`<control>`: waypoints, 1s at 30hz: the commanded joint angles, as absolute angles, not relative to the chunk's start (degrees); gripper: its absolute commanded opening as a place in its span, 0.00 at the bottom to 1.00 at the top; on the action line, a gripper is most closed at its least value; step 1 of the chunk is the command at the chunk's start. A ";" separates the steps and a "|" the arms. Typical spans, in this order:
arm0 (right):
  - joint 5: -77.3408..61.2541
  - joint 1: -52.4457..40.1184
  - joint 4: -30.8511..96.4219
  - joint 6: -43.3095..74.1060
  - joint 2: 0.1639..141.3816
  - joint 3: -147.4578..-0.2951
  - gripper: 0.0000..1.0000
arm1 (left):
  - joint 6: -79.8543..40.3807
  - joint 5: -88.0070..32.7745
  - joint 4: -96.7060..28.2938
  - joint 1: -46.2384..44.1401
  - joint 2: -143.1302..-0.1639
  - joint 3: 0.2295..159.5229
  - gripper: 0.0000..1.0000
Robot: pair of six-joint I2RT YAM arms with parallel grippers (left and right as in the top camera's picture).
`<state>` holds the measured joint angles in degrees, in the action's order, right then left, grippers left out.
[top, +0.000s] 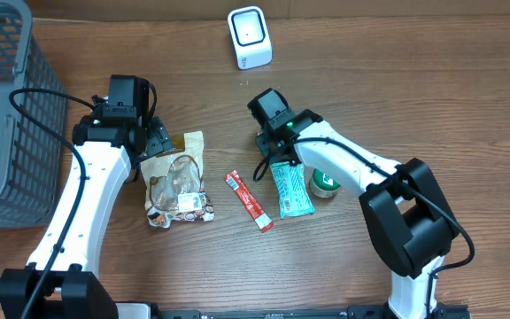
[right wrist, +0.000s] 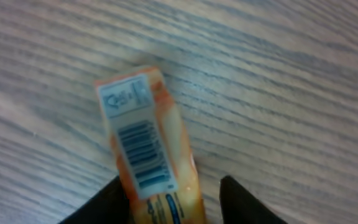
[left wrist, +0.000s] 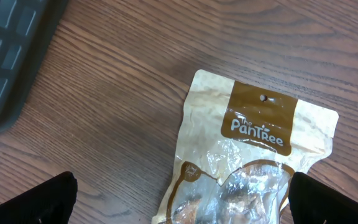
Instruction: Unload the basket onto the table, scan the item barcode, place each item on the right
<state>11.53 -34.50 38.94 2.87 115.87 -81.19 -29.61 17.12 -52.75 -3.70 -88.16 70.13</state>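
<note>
A white barcode scanner point(top: 249, 35) stands at the back of the table. My right gripper point(top: 277, 156) is low over the top end of a teal packet point(top: 291, 190). In the right wrist view its fingers point(right wrist: 112, 198) straddle an orange-looking packet point(right wrist: 148, 155) whose white barcode label faces up. The left finger touches the packet, and a gap shows on the right side, so the right gripper point(right wrist: 173, 186) is open around it. My left gripper point(left wrist: 182, 193) is wide open above a clear-windowed snack bag point(left wrist: 253, 143), with nothing held.
A grey mesh basket point(top: 7, 106) fills the far left. The snack bag point(top: 177, 182), a red stick packet point(top: 250, 201) and a small green round item point(top: 325, 184) lie mid-table. My left gripper point(top: 153, 142) hovers by the bag's top.
</note>
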 commanded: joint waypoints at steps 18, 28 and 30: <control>7.38 -34.37 36.84 4.51 115.20 -80.90 0.21 | -29.15 16.88 -52.88 -3.77 -86.98 71.13 1.00; 7.22 -34.37 32.10 8.82 115.22 -80.88 0.57 | -29.15 16.88 -52.88 -3.77 -86.98 71.13 1.00; 7.20 -34.37 30.83 8.82 115.22 -80.88 0.58 | -29.15 16.88 -52.88 -3.77 -86.98 71.13 0.99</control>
